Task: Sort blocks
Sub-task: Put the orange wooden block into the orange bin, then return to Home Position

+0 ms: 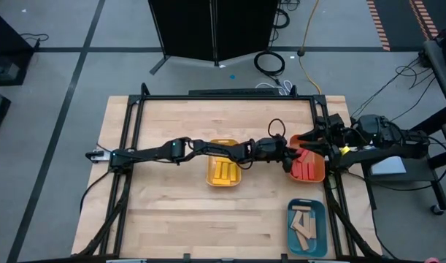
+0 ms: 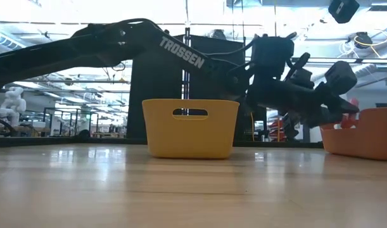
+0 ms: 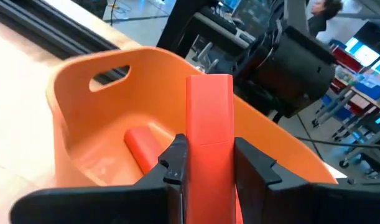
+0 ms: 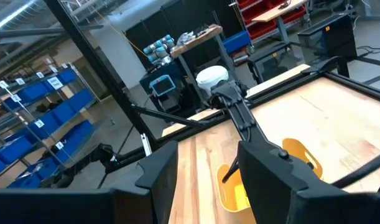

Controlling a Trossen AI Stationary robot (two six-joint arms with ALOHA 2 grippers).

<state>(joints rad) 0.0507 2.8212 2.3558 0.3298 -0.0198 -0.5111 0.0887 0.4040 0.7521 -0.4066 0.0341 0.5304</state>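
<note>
One camera hangs high above and looks straight down on the whole table. One sits low at the table's top and looks flat across the wood, close to the yellow tray. One rides on the left arm, very near the orange tray. One rides on the right arm and looks back over the table. The high, low and right arm cameras all see the yellow tray.
</note>
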